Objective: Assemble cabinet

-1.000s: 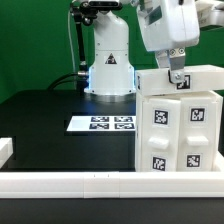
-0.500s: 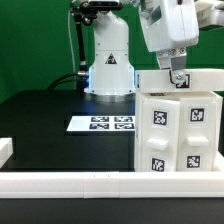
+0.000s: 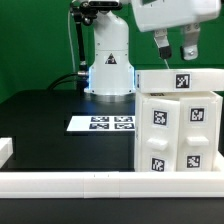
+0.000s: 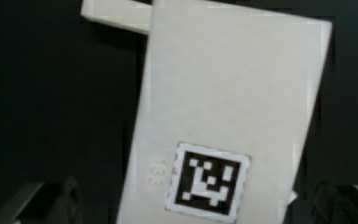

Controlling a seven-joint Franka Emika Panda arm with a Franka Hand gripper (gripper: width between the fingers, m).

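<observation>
The cabinet is a large white boxy body at the exterior view's right, with tagged doors on its front. A flat white tagged panel lies on top of it. My gripper hangs open and empty a little above that panel, one finger to each side of the tag. In the wrist view the long white panel with its tag runs between my dark fingertips, which stand apart from its edges.
The marker board lies on the black table behind the cabinet's left side. A long low white border rail runs along the front edge, with a white end piece at the left. The robot base stands at the back.
My gripper has let go of the top panel, opened and risen straight up off it. The panel stays lying on the cabinet.
</observation>
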